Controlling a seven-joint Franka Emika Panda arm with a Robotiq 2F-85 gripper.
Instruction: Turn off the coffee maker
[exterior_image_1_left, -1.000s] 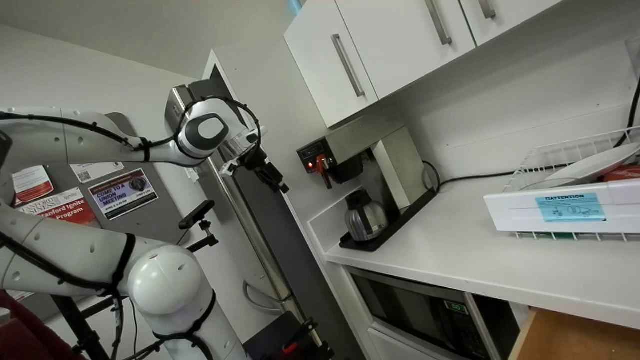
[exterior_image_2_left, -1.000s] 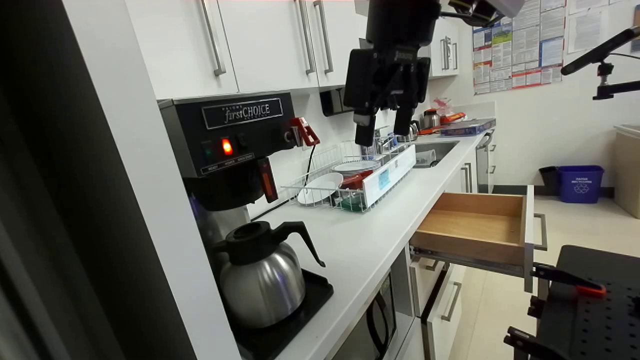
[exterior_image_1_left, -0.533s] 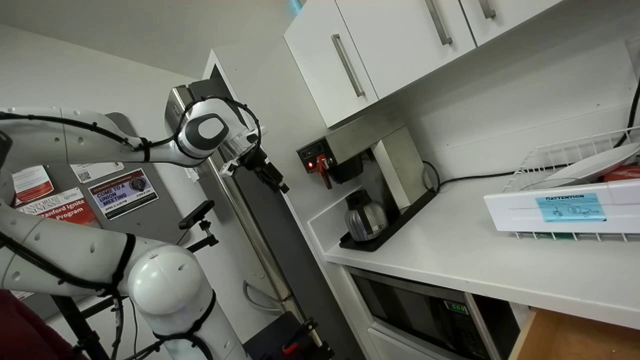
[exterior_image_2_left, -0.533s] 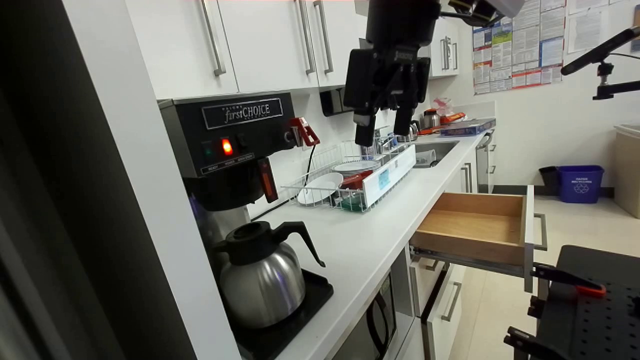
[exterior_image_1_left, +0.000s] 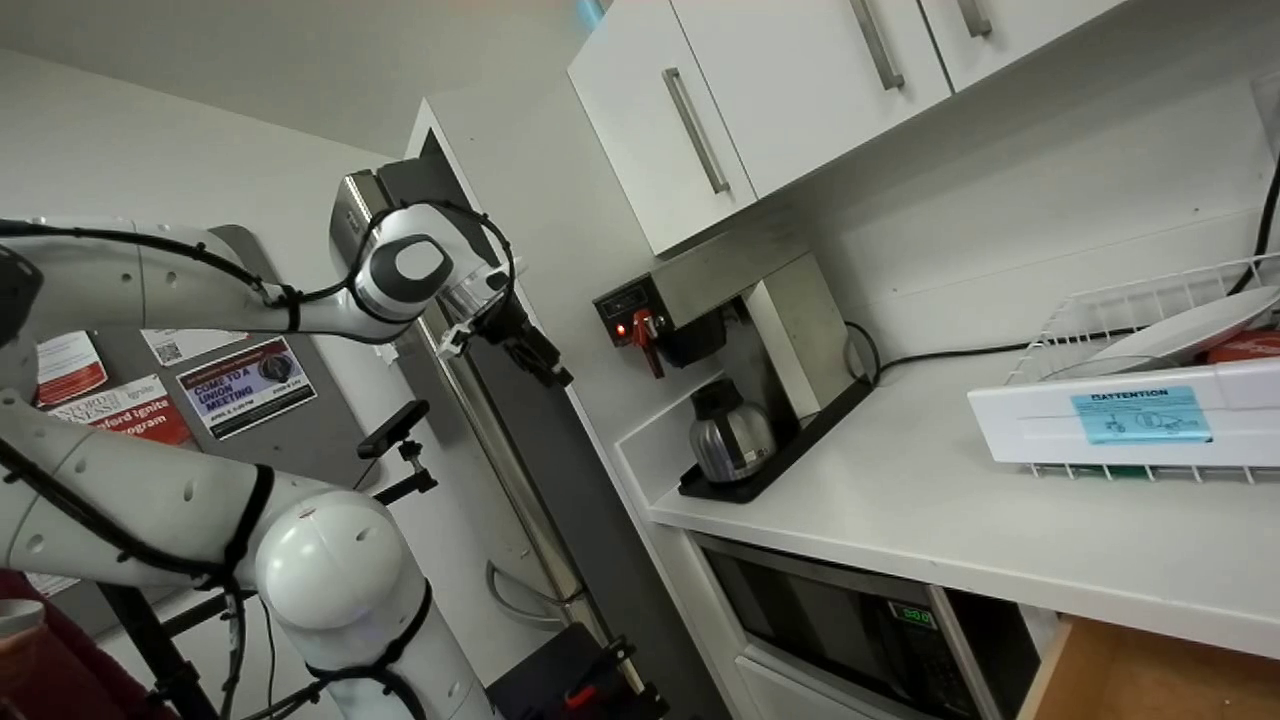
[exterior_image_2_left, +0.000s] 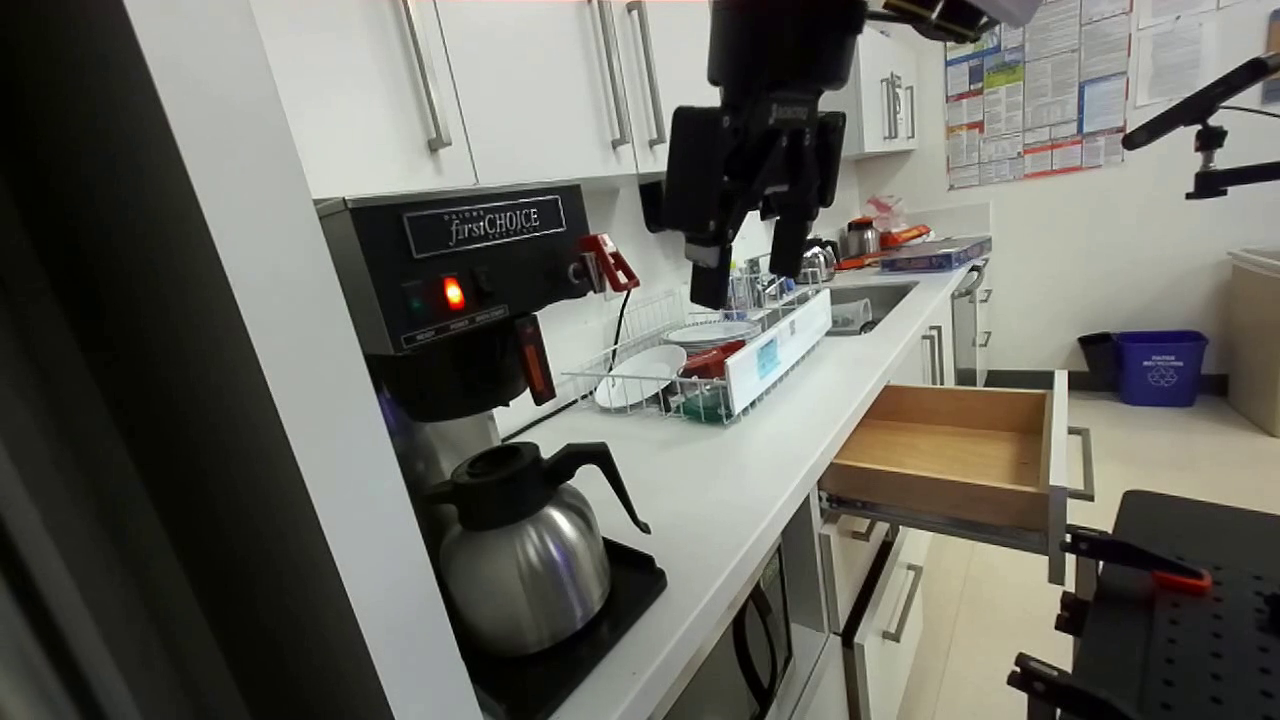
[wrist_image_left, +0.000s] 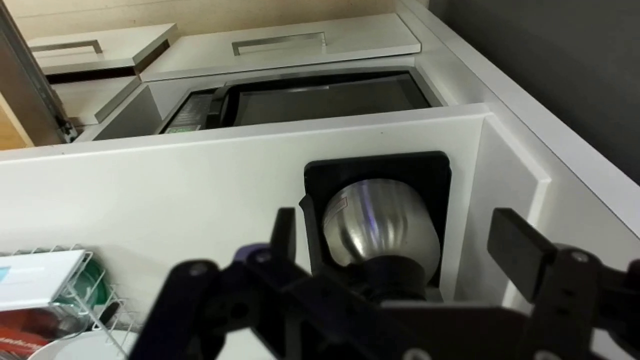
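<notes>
The coffee maker (exterior_image_2_left: 430, 270) is set at the end of the counter (exterior_image_2_left: 700, 480), just beside a tall white panel (exterior_image_2_left: 305, 330) and beneath white wall cabinets (exterior_image_1_left: 800, 90). On its black front a red light (exterior_image_2_left: 455, 293) is lit, with a dark switch (exterior_image_2_left: 483, 283) placed right next to it. A red lever (exterior_image_2_left: 610, 262) is mounted near the front corner, and a black brew basket (exterior_image_2_left: 440, 385) is fitted under the top. A steel carafe (exterior_image_2_left: 525, 575) with a black lid (exterior_image_2_left: 505, 490) and handle (exterior_image_2_left: 590, 457) is stood upright on the black base (exterior_image_2_left: 632, 592) of the machine.

The gripper (exterior_image_2_left: 750, 268) is held in the air, apart from the coffee maker, and is released, its fingers (wrist_image_left: 520, 250) being spread wide. In the wrist view the carafe is seen from above, framed between them. In an exterior view the white arm (exterior_image_1_left: 330, 560) is seen at the near side.

Farther along the counter, a wire dish rack (exterior_image_2_left: 780, 350) is loaded with plates (exterior_image_2_left: 640, 378). Under the counter a microwave (exterior_image_1_left: 810, 620) is built in; its green digits are too small to be read surely. A wooden drawer (exterior_image_2_left: 945, 455) is pulled out nearby, and a blue bin (exterior_image_2_left: 1160, 370) is set on the floor (exterior_image_2_left: 1150, 450).
</notes>
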